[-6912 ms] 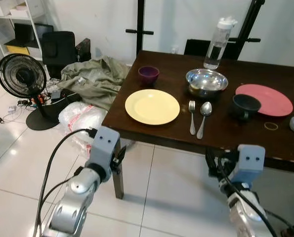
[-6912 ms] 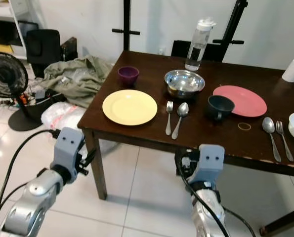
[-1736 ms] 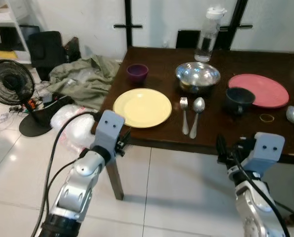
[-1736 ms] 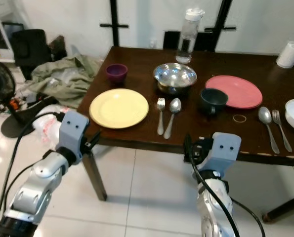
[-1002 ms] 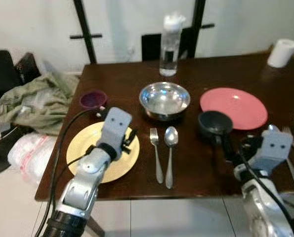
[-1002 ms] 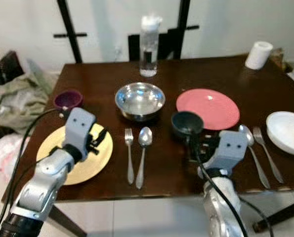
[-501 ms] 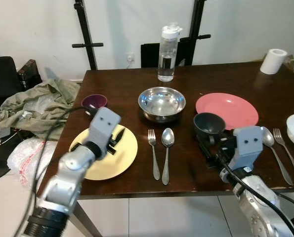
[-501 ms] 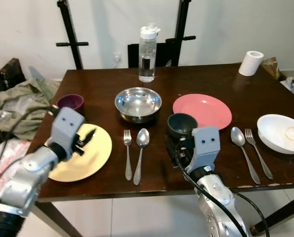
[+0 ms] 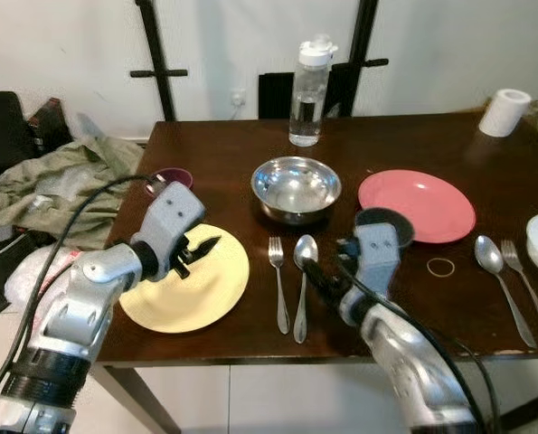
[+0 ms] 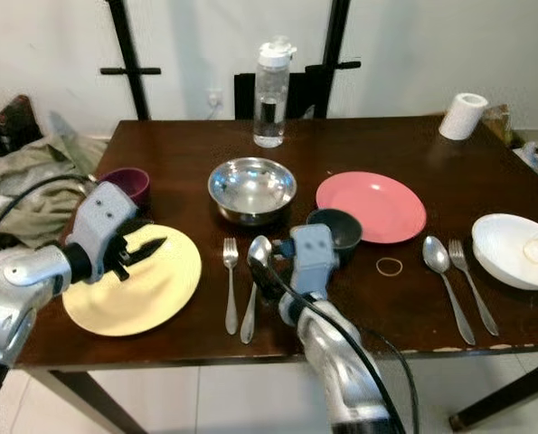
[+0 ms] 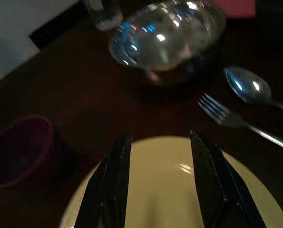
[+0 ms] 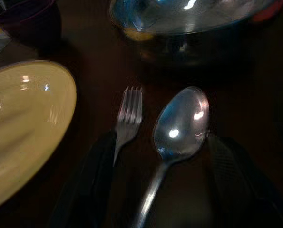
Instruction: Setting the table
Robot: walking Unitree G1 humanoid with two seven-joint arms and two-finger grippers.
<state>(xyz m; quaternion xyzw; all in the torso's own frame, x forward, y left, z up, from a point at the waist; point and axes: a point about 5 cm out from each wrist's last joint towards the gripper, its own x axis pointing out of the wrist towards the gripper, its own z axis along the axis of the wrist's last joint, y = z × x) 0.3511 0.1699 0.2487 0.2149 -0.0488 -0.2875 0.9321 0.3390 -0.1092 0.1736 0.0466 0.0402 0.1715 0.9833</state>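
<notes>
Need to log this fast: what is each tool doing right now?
Left tool: open, empty, over the yellow plate.
Right tool: open, empty, straddling the spoon.

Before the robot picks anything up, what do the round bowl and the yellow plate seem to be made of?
The bowl looks like polished metal, probably stainless steel: it mirrors the room with bright glints. The yellow plate looks like glazed ceramic or glossy plastic; its soft highlights alone cannot settle which.

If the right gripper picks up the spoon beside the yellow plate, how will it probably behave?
The spoon looks like polished metal, so probably stiff and slippery. It lies flat on the table, leaving the right gripper little to grasp. Its wide bowl may make it tip.
</notes>
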